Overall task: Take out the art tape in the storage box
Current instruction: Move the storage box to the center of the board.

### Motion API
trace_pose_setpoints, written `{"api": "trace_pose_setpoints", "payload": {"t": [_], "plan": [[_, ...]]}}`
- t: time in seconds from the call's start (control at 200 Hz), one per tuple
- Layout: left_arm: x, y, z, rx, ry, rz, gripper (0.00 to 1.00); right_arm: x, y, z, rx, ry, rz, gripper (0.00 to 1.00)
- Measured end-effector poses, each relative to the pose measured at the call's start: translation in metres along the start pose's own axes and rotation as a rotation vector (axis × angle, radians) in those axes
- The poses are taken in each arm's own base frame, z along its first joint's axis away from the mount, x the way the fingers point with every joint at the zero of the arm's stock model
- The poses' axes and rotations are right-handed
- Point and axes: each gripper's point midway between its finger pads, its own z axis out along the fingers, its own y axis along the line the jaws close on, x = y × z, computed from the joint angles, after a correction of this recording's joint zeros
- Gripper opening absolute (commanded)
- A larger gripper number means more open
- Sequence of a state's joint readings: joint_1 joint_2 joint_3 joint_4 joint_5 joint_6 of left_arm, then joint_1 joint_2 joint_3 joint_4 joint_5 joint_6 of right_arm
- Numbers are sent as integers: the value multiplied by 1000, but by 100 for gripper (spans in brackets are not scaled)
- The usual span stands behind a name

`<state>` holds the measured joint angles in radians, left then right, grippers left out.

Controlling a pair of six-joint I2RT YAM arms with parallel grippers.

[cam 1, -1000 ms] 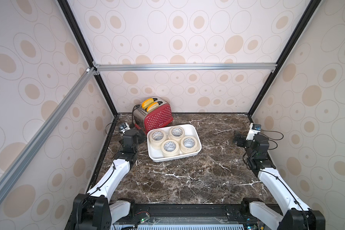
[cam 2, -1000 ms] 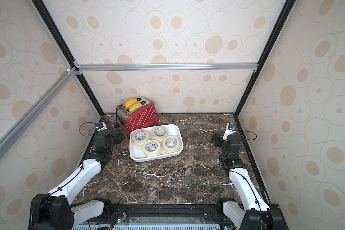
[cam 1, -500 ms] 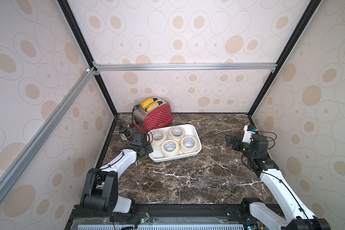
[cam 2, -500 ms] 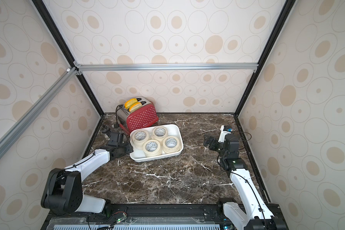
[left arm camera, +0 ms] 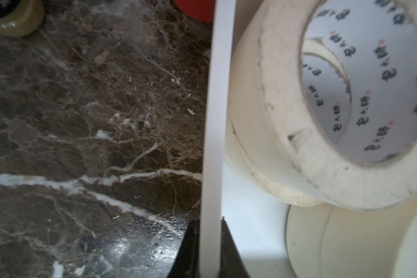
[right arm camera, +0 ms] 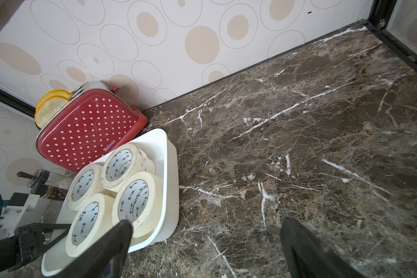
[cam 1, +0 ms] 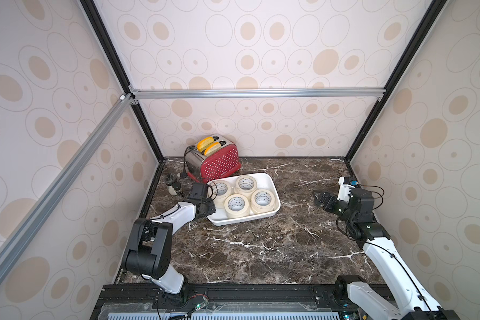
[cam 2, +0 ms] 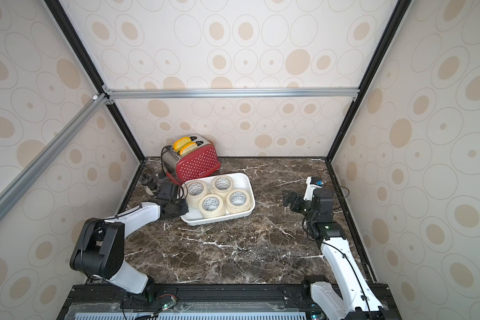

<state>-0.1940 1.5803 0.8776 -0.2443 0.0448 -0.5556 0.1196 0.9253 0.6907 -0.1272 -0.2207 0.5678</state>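
The storage box is a shallow white tray at the back left of the marble table, seen in both top views. Several cream rolls of art tape lie in it, some stacked. My left gripper is at the box's left rim. In the left wrist view its jaws are shut on the white rim, with a tape roll just inside. My right gripper hangs open over the table at the right, well away from the box; nothing lies between its fingers.
A red polka-dot toaster with yellow slices stands right behind the box, against the back wall. A small dark-capped bottle stands by the left wall, beside my left wrist. Bare marble stretches between the arms.
My left arm has swung in from the left wall to the box's left rim, and its jaws have shut on it. My right gripper has moved a little inward, still open.
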Motion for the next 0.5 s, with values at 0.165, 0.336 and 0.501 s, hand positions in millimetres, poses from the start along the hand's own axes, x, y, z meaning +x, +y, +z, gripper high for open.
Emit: {"api": "trace_pose_setpoints", "payload": {"t": [0.165,0.336,0.501], "plan": [[0,-1,0,-2,0,20,0,5,-1,0,4,19,-4,100],[-2,-5,2,3,0,39,0,7,-1,0,2,31,-16,100],[-9,-17,8,-7,-4,86,0,8,0,0,-1,33,-22,100]]}}
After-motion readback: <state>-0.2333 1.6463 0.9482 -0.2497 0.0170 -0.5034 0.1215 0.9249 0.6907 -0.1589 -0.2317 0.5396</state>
